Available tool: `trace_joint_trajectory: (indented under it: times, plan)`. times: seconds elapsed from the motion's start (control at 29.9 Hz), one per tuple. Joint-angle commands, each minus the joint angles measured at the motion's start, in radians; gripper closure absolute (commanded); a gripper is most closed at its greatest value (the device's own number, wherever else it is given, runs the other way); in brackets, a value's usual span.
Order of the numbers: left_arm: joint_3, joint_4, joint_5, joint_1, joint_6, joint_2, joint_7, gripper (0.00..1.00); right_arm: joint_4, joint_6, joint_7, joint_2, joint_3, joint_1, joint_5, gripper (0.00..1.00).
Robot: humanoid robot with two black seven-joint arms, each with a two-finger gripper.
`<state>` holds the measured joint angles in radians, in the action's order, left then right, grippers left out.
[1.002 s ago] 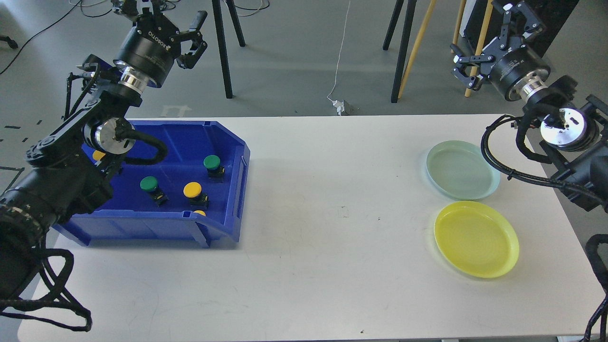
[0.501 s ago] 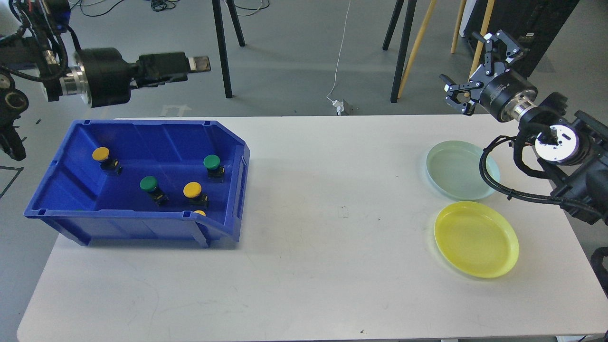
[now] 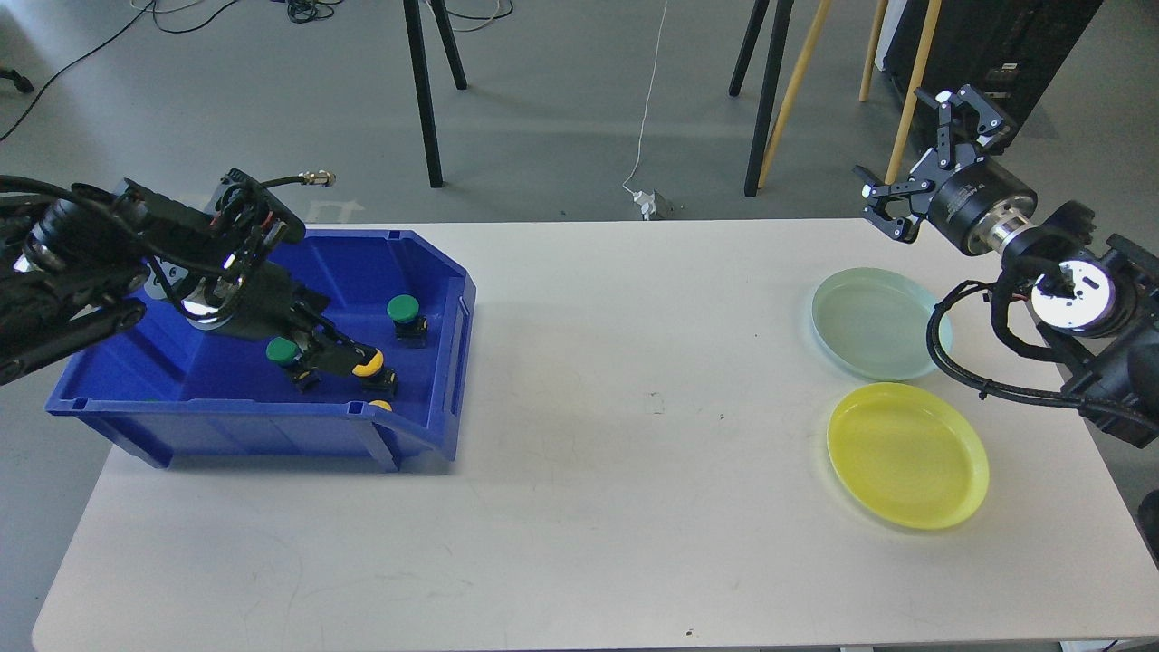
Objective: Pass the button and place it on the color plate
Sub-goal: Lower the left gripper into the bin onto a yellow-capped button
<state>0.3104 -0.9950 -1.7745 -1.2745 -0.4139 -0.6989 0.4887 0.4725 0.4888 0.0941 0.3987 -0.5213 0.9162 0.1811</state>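
A blue bin (image 3: 435, 272) at the table's left holds several push buttons. A green button (image 3: 403, 310) stands near its right wall. Another green one (image 3: 283, 351) and a yellow button (image 3: 368, 364) lie at the front. My left gripper (image 3: 349, 359) reaches down into the bin, its fingertips right at the yellow button; the dark fingers cannot be told apart. My right gripper (image 3: 916, 161) is open and empty, raised beyond the table's far right edge. A pale green plate (image 3: 874, 324) and a yellow plate (image 3: 907, 455) lie empty at the right.
A sliver of another yellow button (image 3: 381, 406) shows behind the bin's front lip. My left arm covers the bin's left half. Tripod legs (image 3: 424, 91) and a stand (image 3: 765, 100) rise from the floor behind the white table (image 3: 634, 407).
My left arm has swung down from above the bin's far side into the bin, ending at the yellow button. My right gripper has shifted slightly right and stays open.
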Motion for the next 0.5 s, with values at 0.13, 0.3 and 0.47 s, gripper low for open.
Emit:
trace_joint_trajectory:
  times: [0.13, 0.3, 0.47]
  plan:
    - [0.001, 0.070, 0.007, 0.044, 0.004, 0.056, 0.000, 0.02, 0.000, 0.000, 0.001, 0.000, -0.003, -0.002, 0.000, 0.01]
    - [0.001, 0.186, 0.010, 0.099, 0.007, 0.133, 0.000, 0.02, 0.001, 0.000, 0.001, 0.006, -0.008, -0.014, 0.000, 0.01]
    - [-0.005, 0.207, 0.015, 0.109, 0.006, 0.154, 0.000, 0.02, 0.001, 0.000, 0.001, 0.011, -0.008, -0.016, 0.001, 0.01]
